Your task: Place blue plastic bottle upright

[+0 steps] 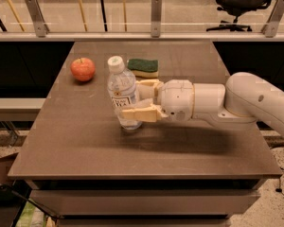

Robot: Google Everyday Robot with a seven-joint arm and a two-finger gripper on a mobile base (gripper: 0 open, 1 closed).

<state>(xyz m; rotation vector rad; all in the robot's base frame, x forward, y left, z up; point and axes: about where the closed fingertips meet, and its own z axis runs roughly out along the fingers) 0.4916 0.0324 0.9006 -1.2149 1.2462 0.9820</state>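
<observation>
The blue plastic bottle is clear with a white cap and a pale label. It stands upright near the middle of the brown table, with its base on the tabletop. My gripper reaches in from the right. Its cream fingers sit on either side of the bottle's lower half, one in front and one behind, now open. The white arm stretches off to the right edge.
A red apple sits at the table's back left. A green and yellow sponge lies behind the bottle. A railing with metal posts runs behind the table. An office chair stands far back right.
</observation>
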